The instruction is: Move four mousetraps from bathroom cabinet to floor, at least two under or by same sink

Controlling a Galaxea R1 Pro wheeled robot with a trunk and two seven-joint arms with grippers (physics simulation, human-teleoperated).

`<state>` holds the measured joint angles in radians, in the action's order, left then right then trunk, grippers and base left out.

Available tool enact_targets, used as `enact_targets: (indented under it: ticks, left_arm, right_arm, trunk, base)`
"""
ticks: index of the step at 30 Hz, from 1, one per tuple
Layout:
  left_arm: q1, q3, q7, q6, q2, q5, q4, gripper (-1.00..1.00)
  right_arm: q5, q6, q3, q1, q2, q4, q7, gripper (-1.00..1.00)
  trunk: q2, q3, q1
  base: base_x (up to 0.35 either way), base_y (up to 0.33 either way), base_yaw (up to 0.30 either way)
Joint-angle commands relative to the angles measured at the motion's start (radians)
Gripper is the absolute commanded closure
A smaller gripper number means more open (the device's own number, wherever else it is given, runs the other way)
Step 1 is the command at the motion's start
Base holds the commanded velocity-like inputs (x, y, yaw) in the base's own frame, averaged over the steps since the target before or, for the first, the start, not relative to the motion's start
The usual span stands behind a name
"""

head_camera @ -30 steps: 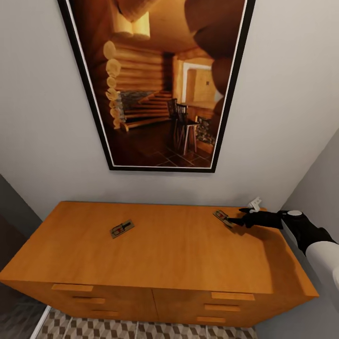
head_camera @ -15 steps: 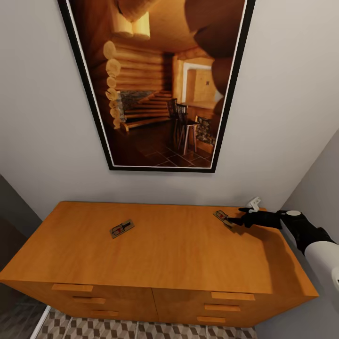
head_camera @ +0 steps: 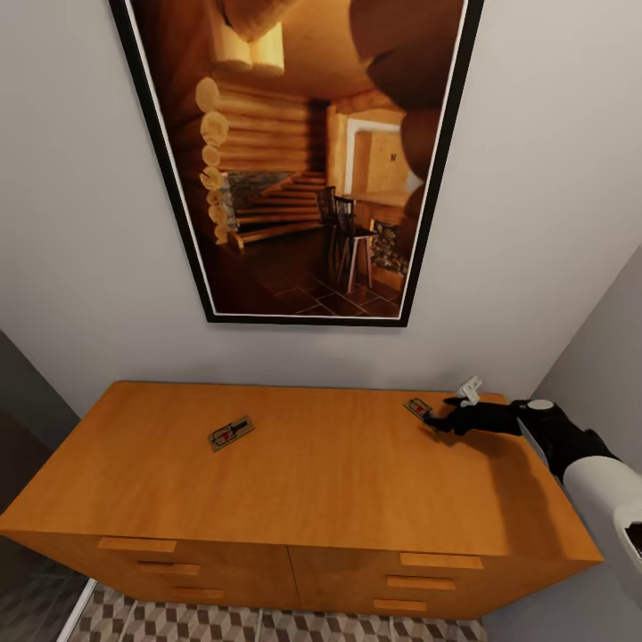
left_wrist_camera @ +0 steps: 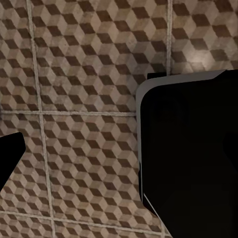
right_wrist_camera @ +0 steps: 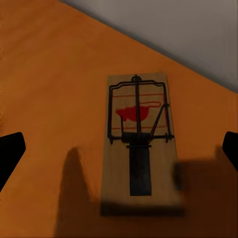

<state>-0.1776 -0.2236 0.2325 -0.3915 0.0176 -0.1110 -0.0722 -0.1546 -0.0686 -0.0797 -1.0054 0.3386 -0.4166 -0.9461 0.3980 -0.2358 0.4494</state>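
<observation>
Two mousetraps lie on top of the orange-brown cabinet [head_camera: 339,481]. One mousetrap [head_camera: 231,433] rests left of the middle. The other mousetrap [head_camera: 415,407] sits near the back right corner, and its near end is covered by my black right gripper [head_camera: 437,419]. In the right wrist view this mousetrap [right_wrist_camera: 139,144] lies flat between the two fingertips, which stand far apart at the frame's edges, so the right gripper [right_wrist_camera: 119,151] is open. My left gripper [left_wrist_camera: 119,158] hangs over the bathroom floor [left_wrist_camera: 74,74], open, with one fingertip [left_wrist_camera: 9,156] showing.
A large black-framed picture [head_camera: 303,160] hangs on the pale wall behind the cabinet. A grey wall [head_camera: 606,357] closes in on the right. Drawer fronts with bar handles [head_camera: 441,561] face me, with patterned floor [head_camera: 223,624] below. A dark, pale-edged body [left_wrist_camera: 193,158] sits beside the left gripper.
My right gripper has slid a little to the left, further over the back right mousetrap, and now hides more of it. Both mousetraps stay where they were.
</observation>
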Motion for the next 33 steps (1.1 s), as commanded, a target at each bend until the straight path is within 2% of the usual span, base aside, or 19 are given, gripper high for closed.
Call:
enact_targets:
  ticks: [1, 17, 33]
  left_arm:
    - [-0.002, -0.009, 0.001, -0.007, 0.001, -0.010, -0.004, -1.00]
    - [-0.002, -0.009, 0.001, -0.007, 0.002, -0.010, -0.004, -1.00]
    - [-0.002, -0.009, 0.001, -0.007, 0.003, -0.010, -0.004, -1.00]
  right_arm:
    - [-0.005, -0.007, -0.003, 0.000, -0.002, -0.001, -0.001, -1.00]
    - [-0.049, -0.007, -0.003, 0.000, -0.037, 0.010, 0.006, -1.00]
    - [-0.057, -0.007, -0.002, 0.000, -0.036, 0.012, 0.005, -1.00]
  trunk:
    - [0.002, -0.002, 0.001]
    - [0.002, -0.002, 0.001]
    - [0.002, -0.002, 0.001]
  base:
    - [0.000, 0.000, 0.000]
    - [0.000, 0.000, 0.000]
    - [0.000, 0.000, 0.000]
